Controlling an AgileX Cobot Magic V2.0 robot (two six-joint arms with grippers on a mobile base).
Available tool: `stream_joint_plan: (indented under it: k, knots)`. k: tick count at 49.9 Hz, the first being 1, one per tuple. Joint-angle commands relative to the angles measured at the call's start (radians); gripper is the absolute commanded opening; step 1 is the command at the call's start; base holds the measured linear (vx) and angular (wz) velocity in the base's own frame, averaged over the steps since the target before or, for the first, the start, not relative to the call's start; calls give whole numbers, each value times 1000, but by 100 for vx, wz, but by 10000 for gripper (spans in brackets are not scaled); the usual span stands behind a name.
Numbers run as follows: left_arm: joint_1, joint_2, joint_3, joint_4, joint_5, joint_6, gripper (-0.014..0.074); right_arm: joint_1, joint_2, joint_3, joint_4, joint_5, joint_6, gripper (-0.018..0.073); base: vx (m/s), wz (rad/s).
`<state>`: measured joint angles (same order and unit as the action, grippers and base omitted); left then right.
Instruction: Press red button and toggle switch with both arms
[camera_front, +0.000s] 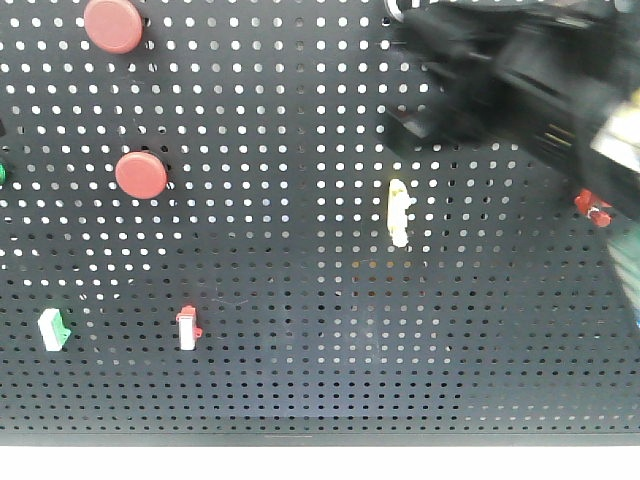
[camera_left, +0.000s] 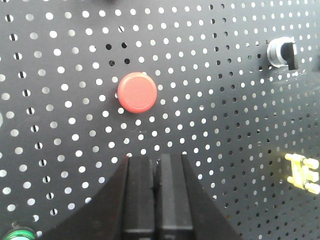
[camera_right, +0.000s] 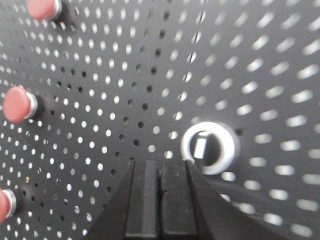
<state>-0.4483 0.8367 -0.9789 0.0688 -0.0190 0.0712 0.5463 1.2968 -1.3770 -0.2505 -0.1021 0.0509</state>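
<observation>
A round red button (camera_left: 137, 92) sits on the black pegboard, straight above my left gripper (camera_left: 156, 160), which is shut and empty a short way below it without touching. The front view shows two red buttons, one upper (camera_front: 113, 25) and one lower (camera_front: 141, 175); I cannot tell which is that one. My right gripper (camera_right: 161, 162) is shut and empty, its tips just left of and below a silver-ringed toggle switch (camera_right: 209, 147). From the front, the right arm (camera_front: 500, 70) is a blurred black mass at the top right, covering most of that switch.
Also on the pegboard (camera_front: 320, 380) are a yellow switch (camera_front: 398, 212), a small red-and-white switch (camera_front: 187, 327), a green-and-white rocker (camera_front: 53, 329) and a red part (camera_front: 592, 207) under the right arm. A green lamp (camera_left: 19, 234) lies at the lower left of the left wrist view.
</observation>
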Motion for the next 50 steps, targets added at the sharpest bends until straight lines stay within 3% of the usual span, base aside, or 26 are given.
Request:
stream_joint_plan:
  k: [1, 15, 50]
  knots:
    - [-3, -8, -25, -8, -83, -2, 2, -1, 18, -82, -4, -51, 35, 0, 0, 0]
    - [-3, -8, -25, -8, -83, -2, 2, -1, 104, -187, -9, -7, 35, 0, 0, 0]
    - [-3, -9, -25, -8, -81, -2, 2, -46, 42, -189, -27, 90, 21, 0, 0, 0]
